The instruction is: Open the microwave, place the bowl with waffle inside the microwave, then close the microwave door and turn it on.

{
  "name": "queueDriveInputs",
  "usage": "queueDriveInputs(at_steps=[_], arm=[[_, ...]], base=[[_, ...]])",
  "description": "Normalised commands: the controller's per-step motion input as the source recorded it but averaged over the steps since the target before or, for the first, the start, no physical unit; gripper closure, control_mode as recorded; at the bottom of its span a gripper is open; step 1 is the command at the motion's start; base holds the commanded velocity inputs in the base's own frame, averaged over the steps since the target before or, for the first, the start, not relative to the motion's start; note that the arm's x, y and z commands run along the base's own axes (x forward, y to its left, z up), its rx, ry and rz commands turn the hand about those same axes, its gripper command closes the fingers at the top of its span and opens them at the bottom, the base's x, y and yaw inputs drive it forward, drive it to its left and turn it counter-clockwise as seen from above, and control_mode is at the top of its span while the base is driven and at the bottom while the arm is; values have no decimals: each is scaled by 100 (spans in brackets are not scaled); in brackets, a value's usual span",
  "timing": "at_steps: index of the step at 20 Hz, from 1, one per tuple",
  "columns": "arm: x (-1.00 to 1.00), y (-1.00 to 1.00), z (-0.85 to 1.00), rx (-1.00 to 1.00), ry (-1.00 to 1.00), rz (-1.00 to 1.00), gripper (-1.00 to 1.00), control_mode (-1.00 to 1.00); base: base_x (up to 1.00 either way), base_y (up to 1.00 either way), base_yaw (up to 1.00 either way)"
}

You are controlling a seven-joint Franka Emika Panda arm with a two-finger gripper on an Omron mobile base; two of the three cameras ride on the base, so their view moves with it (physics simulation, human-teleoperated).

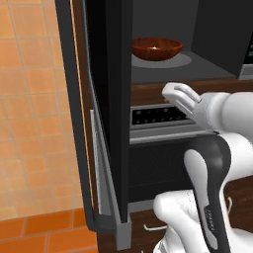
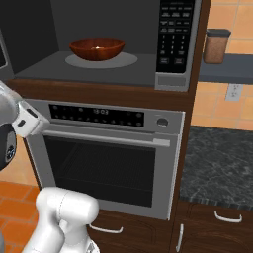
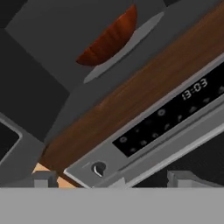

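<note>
The microwave [image 2: 106,74] stands open, its grey cavity showing. A reddish-brown bowl [image 2: 97,48] [image 1: 156,48] [image 3: 111,38] rests on the round pale turntable [image 2: 123,61] inside; what lies in it is too small to make out. The microwave door [image 1: 106,99] is swung out wide to the left, edge-on in the left base view. My gripper [image 3: 116,179] is open with nothing between its fingers. The white hand [image 1: 179,96] [image 2: 28,121] hovers outside and below the cavity, in front of the oven's control strip, apart from the bowl.
A silver oven [image 2: 104,163] with a black display strip [image 3: 175,109] and a knob [image 3: 99,169] sits right under the microwave. The microwave keypad [image 2: 173,34] is to the cavity's right. A dark stone counter [image 2: 217,163] and a jar [image 2: 216,46] lie further right.
</note>
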Motion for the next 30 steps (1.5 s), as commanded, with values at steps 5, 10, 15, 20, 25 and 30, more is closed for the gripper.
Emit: queueDriveInputs(at_steps=[5,10,15,20,25,30], arm=[[0,7,-36,-31,-21,0,-100,-100],[0,30,-28,-29,-19,-1,-100,-100],[-1,55,-24,-21,-17,-4,-100,-100],[37,1,-10,-4,-24,0,-100,-100],[64,14,-17,-6,-15,0,-100,-100],[8,41,-37,-10,-9,0,-100,-100]], base=[[0,0,0],[0,0,0],[0,0,0],[0,0,0],[0,0,0],[0,0,0]])
